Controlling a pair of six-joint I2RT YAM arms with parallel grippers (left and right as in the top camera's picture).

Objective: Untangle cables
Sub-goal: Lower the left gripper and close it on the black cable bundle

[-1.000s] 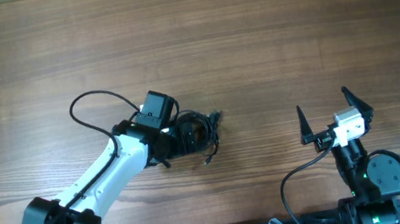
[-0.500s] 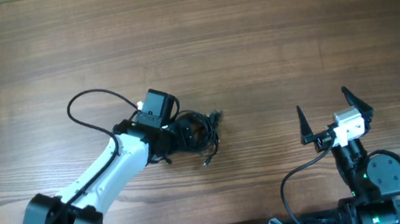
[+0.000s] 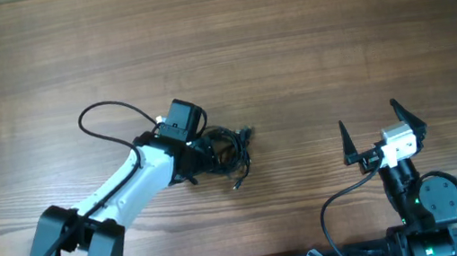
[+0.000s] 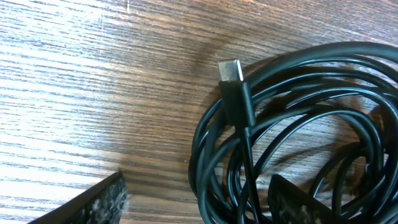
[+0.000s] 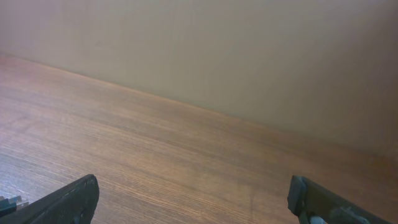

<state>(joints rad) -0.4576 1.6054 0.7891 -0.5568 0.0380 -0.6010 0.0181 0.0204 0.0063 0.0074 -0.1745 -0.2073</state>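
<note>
The cables point(image 3: 229, 144) lay in a small black bundle left of the table's middle, thin strands coiled over one another, with a loose plug end point(image 3: 237, 183) trailing out on the near side. Up close, a metal-tipped plug point(image 4: 230, 70) rested across the top of the loops. My left gripper point(image 3: 205, 154) sat low over the bundle's left part, jaws partly apart. One finger point(image 4: 93, 202) was outside the coil and the other point(image 4: 298, 200) was among the loops, with several strands between them and nothing pinched. Far to the right, my right gripper point(image 3: 368, 116) was spread wide and empty, well apart from the bundle. Bare table point(image 3: 286, 28) lay beyond the cables and between my two arms.
</note>
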